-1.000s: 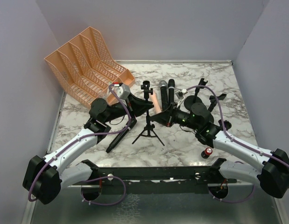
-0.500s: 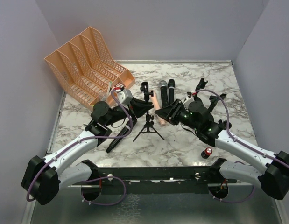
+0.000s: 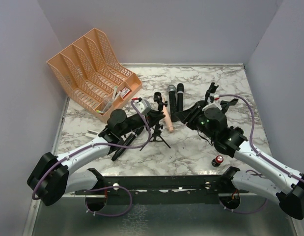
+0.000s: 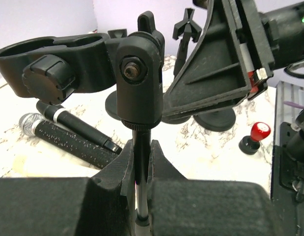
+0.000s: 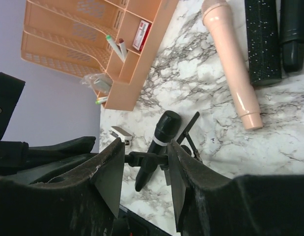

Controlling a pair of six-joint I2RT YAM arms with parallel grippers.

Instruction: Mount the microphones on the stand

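1. Left gripper (image 4: pixel 138 169) stayed pinched on the stand (image 4: pixel 139 83) pole, keeping it upright mid-table; the clip (image 4: pixel 48 61) looked empty.
2. Right gripper (image 5: pixel 144 157) had gone from shut to spread and pulled back right, away from the stand, with nothing between its fingers.
3. Peach-pink microphone (image 5: pixel 233 73) lay flat just right of the stand. Silver-head microphone (image 5: pixel 262 44) and black microphone (image 5: pixel 295 34) lay just behind and slightly right of it, and the second black microphone (image 5: pixel 159 140) lay by the legs, near-left.
4. Judgement: none attached yet; right arm was free to fetch one.

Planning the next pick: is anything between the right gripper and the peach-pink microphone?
Nothing visible does. The right gripper, open, hangs beside the peach-pink microphone, which lies uncovered; the silver-mesh microphone lies farther back, not between.
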